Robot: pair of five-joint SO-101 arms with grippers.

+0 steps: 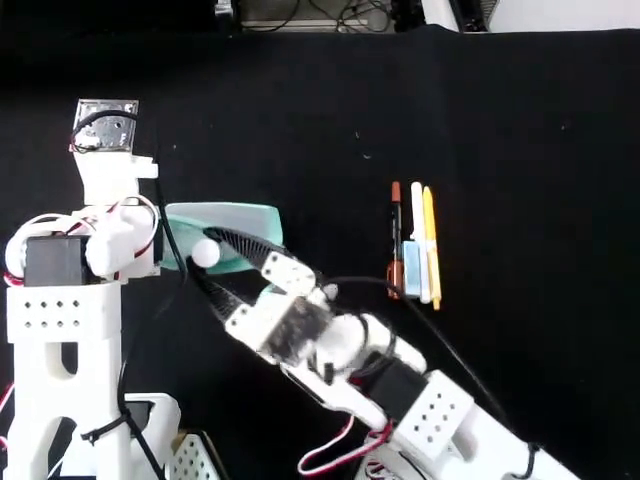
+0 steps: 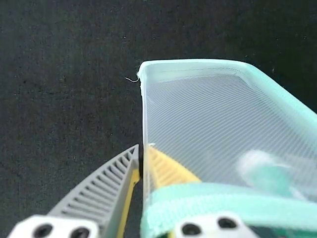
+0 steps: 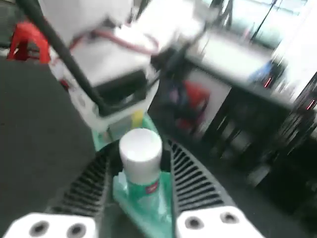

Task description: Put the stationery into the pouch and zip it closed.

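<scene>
The teal-trimmed translucent pouch (image 1: 235, 222) lies left of the table's centre with its mouth facing up. My left gripper (image 2: 143, 151) is shut on the pouch's (image 2: 213, 119) edge, grey finger outside and yellow finger (image 2: 166, 168) inside. My right gripper (image 1: 208, 262) is opening around a glue stick (image 1: 205, 252) with a white cap and green body, right at the pouch mouth. In the right wrist view the glue stick (image 3: 141, 158) stands between the black fingers (image 3: 190, 183). Seen through the pouch wall is a blurred white and teal shape (image 2: 262, 171).
To the right, a brown pen (image 1: 396, 225), a white pen (image 1: 418, 235) and a yellow pen (image 1: 431, 240) lie side by side with a light blue eraser (image 1: 411, 268). Black cloth (image 1: 520, 150) covers the table. The right arm's cable (image 1: 450, 350) runs past the pens.
</scene>
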